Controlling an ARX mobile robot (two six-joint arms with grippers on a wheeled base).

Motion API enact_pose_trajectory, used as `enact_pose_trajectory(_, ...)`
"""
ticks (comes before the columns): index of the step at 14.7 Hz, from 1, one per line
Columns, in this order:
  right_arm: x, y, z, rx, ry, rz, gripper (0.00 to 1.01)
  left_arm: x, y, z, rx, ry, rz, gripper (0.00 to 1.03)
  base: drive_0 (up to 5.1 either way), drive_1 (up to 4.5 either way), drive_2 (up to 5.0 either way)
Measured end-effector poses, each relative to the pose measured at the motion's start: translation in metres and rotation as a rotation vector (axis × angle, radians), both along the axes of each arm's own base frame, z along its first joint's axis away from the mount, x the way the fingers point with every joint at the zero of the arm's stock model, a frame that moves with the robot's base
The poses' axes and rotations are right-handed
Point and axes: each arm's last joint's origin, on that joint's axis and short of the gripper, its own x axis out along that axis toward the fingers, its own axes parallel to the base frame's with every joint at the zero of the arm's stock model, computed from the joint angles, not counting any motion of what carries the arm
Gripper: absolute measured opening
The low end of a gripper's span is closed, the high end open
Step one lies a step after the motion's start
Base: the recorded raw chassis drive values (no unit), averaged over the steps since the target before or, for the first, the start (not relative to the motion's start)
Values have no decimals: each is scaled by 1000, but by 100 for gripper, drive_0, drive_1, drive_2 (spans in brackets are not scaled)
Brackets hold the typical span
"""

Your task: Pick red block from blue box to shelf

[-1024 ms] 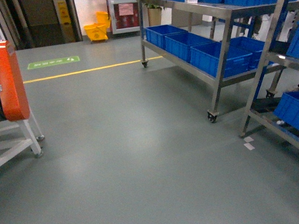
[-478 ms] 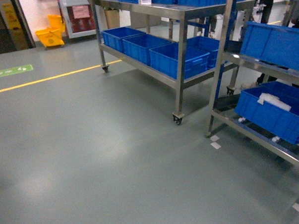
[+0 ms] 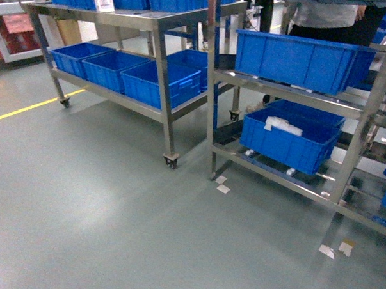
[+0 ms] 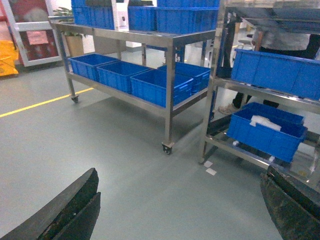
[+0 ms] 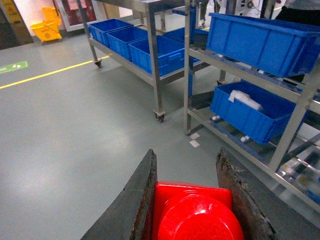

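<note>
The shelf (image 3: 294, 114), your steel rack with perforated uprights and slanted tiers, fills the right half of your head view; it also shows in the left wrist view (image 4: 215, 100) and the right wrist view (image 5: 187, 75). It carries dark blue crates (image 3: 301, 60), one on the upper tier and one lower down with something white lying inside. Just to its left you have a wheeled steel trolley (image 3: 162, 88) loaded with more blue crates along its lower deck. A person (image 3: 331, 13) stands behind the rack, seen only as a torso. A yellow line (image 3: 31, 107) runs across the grey floor (image 3: 106, 206), and small white tape marks (image 3: 222, 185) lie by the rack's front foot.

Your right gripper (image 5: 192, 200) has its two dark fingers (image 5: 137, 200) closed against the sides of the red block (image 5: 192, 212), which sits between them with its round stud facing the camera, held above the floor and well short of the rack.

Your left gripper (image 4: 180, 210) shows both fingers at the lower corners of its wrist view, spread wide apart with only floor between them, holding nothing.
</note>
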Motion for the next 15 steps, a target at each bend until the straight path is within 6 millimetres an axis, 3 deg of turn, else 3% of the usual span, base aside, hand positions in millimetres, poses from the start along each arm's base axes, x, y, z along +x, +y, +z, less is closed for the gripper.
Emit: enact_pose_trajectory(15,0,0,0,0,1,0,30,0,0,0,0,-2,0,98,-172,-12,-331)
